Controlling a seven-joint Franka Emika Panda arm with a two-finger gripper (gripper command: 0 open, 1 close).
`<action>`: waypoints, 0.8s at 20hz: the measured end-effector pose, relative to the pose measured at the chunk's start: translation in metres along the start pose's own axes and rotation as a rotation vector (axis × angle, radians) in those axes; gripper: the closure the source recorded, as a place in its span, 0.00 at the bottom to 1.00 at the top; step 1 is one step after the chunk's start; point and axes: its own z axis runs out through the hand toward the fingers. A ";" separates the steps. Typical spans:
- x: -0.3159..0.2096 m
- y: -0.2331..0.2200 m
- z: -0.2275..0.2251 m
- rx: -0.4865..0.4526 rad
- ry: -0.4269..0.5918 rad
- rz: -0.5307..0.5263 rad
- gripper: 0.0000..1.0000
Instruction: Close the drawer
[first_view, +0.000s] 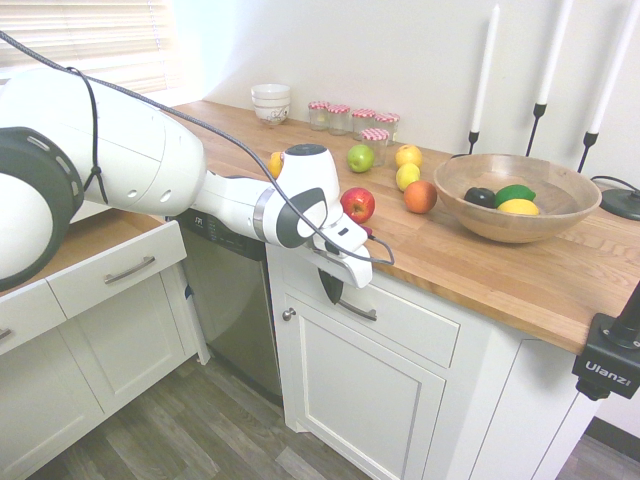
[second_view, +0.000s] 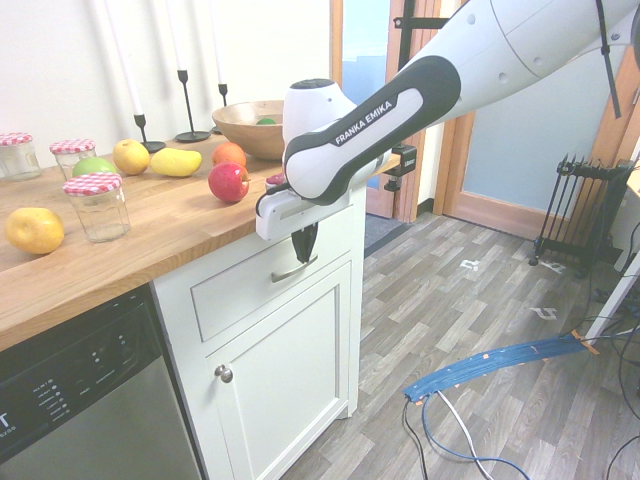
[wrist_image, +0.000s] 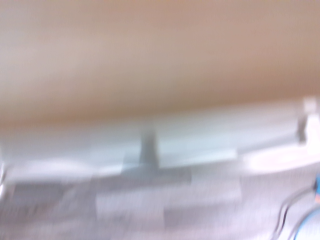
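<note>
In the first exterior view, the arm reaches in from the left, and the hand (first_view: 333, 286) points down just past the front edge of the wooden worktop (first_view: 490, 262), its fingers pressed together with nothing between them. The drawer (first_view: 412, 333) sits directly under the worktop, above a white cabinet door (first_view: 362, 385) with a round knob (first_view: 289, 314); its front lies level with the cabinet face. The hand is right by one end of the curved silver handle (first_view: 358, 311), though whether they touch cannot be told. On the worktop, a red apple (first_view: 358, 204) lies near the wrist, with an orange (first_view: 421, 196) and a wooden bowl of fruit (first_view: 517, 205) to its right.

In the second exterior view, the arm comes from the upper right. The dark fingers are closed and hang in front of the drawer's upper part, close to the handle. The red apple rests on the worktop near its edge, beside the hand. A dishwasher (second_view: 100, 400) stands left of the cabinet.

In the wrist view, all is badly blurred: a broad brown surface, a pale white band beside it and greyish floor (wrist_image: 130, 207). The drawer cannot be made out clearly there.
</note>
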 end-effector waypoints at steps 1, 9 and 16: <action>-0.007 0.005 -0.003 -0.013 -0.020 -0.006 1.00; -0.045 0.058 -0.089 -0.076 -0.104 -0.051 1.00; -0.085 0.128 -0.178 -0.069 -0.105 -0.078 1.00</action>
